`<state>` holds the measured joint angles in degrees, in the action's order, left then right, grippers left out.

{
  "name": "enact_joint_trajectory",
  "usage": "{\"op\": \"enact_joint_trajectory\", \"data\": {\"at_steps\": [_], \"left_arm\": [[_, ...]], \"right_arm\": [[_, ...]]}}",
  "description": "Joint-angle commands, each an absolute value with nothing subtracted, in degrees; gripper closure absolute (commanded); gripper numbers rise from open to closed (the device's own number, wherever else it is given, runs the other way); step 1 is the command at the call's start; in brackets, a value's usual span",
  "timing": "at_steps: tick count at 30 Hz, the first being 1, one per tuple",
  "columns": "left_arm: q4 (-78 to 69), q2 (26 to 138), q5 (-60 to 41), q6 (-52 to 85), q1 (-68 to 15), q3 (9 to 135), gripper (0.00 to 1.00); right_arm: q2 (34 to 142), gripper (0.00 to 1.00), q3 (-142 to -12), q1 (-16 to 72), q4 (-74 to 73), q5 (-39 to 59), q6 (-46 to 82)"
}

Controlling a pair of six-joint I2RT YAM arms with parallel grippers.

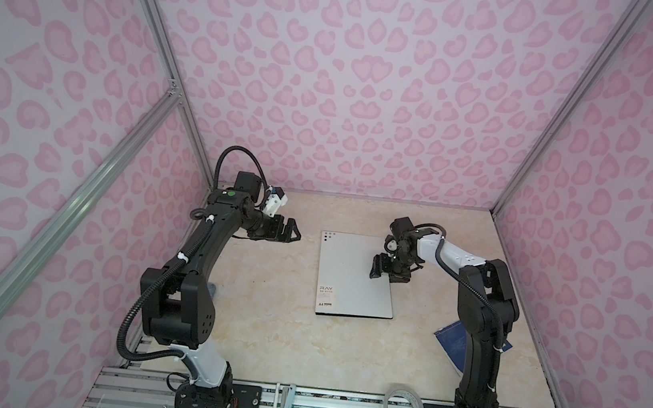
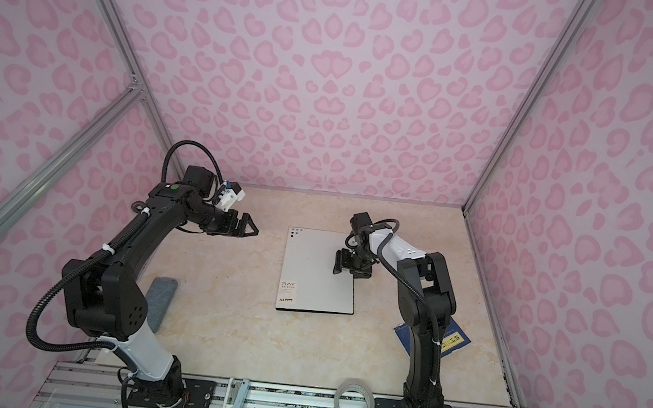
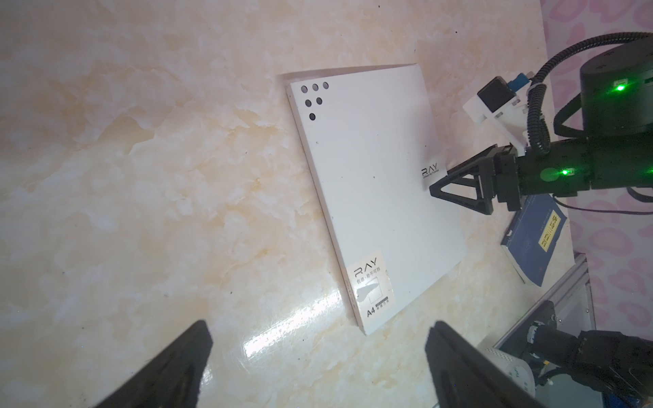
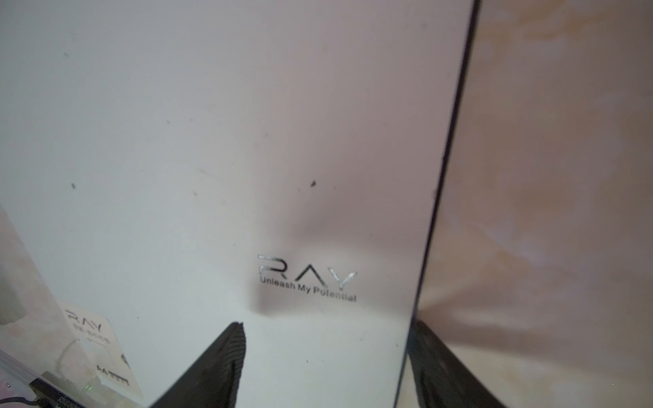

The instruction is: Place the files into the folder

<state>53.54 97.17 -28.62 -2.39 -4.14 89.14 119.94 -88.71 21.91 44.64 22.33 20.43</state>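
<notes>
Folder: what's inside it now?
The folder lies closed; only its grey-white cover shows. Its inside is covered, so any files there cannot be seen.

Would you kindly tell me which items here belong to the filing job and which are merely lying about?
Job: folder, closed; right gripper, open at its edge.
Lying about: blue booklet, tape roll, grey pad.
</notes>
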Motion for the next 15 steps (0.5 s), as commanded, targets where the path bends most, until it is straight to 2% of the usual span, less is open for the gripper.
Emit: {"op": "enact_joint_trajectory", "data": {"at_steps": [1, 15], "left_arm": [[54.0, 97.6, -27.8, -2.2, -4.0, 89.8, 0.01], [55.9, 98.9, -24.9, -3.7, -3.9, 92.7, 0.01]], "right_arm": [[121.8, 0.25, -91.2, 23.1, 45.7, 22.4, 21.0], [121.2, 0.25, -90.6, 25.9, 43.0, 24.7, 22.9]]}}
